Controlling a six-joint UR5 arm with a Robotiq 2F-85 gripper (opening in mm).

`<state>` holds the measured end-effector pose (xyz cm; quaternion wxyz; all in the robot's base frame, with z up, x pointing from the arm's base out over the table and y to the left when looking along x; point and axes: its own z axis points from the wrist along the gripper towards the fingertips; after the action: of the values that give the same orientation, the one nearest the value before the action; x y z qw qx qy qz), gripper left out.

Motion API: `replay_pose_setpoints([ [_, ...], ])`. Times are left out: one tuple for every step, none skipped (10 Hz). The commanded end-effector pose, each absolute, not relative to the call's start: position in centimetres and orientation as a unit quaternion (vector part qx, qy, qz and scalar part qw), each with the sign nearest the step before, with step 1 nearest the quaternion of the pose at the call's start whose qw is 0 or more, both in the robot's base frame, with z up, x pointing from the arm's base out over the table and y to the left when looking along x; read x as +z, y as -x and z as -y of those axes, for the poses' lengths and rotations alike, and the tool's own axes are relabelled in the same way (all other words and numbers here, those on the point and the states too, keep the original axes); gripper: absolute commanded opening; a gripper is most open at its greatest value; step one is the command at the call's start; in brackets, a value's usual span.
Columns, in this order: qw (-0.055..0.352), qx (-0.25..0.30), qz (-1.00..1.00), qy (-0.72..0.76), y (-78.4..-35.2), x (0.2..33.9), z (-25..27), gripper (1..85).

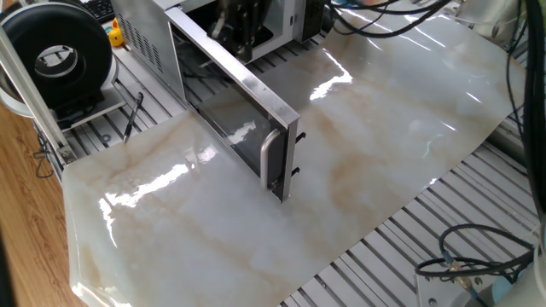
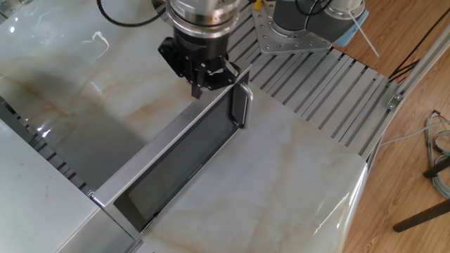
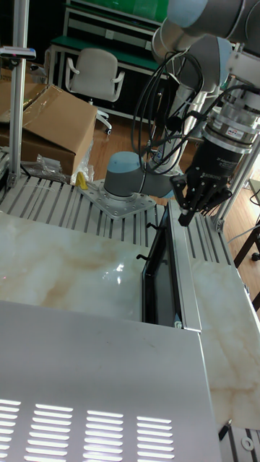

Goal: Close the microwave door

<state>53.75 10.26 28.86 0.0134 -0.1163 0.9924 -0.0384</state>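
Observation:
The microwave (image 1: 141,34) stands at the back left, and its grey top fills the foreground of the tall view (image 3: 94,375). The microwave door (image 1: 239,119) is swung wide open and juts out over the marble sheet, with its silver bar handle (image 1: 269,158) at the free end. From the other side the door (image 2: 176,161) and handle (image 2: 241,105) show edge-on. My gripper (image 2: 199,84) hangs on the inner side of the door, close to its top edge near the handle end, fingers together and holding nothing. It also shows behind the door (image 1: 241,34) and above the door's far end (image 3: 189,209).
A round black fan-like device (image 1: 60,55) and a yellow toy (image 1: 115,34) sit at the far left. Cables (image 1: 478,247) lie on the slotted table at the front right. The arm's base (image 3: 130,180) is bolted behind the door; a cardboard box (image 3: 50,123) stands beyond.

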Motion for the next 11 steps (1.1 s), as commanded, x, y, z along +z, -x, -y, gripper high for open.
replay_pose_setpoints([
  [0.009,-0.013,-0.995,0.096,-53.7,28.4,-13.1,1.3],
  [0.015,-0.014,-0.996,0.088,-53.9,27.7,-14.1,1.3],
  [0.019,-0.013,-0.996,0.084,-54.2,27.3,-14.7,1.3],
  [0.022,-0.010,-0.996,0.083,-54.4,27.1,-15.0,1.3],
  [0.024,-0.006,-0.996,0.086,-54.5,27.0,-15.2,1.3],
  [0.023,-0.006,-0.996,0.089,-54.5,26.8,-15.1,1.3],
  [0.022,-0.009,-0.995,0.092,-54.4,26.7,-14.7,1.3],
  [0.023,-0.009,-0.995,0.099,-54.3,26.5,-14.3,1.3],
  [0.026,-0.009,-0.994,0.106,-54.3,26.2,-13.8,1.3],
  [0.027,-0.014,-0.993,0.110,-54.4,25.9,-13.3,1.3],
  [0.026,-0.016,-0.993,0.112,-54.4,25.8,-13.0,1.3],
])
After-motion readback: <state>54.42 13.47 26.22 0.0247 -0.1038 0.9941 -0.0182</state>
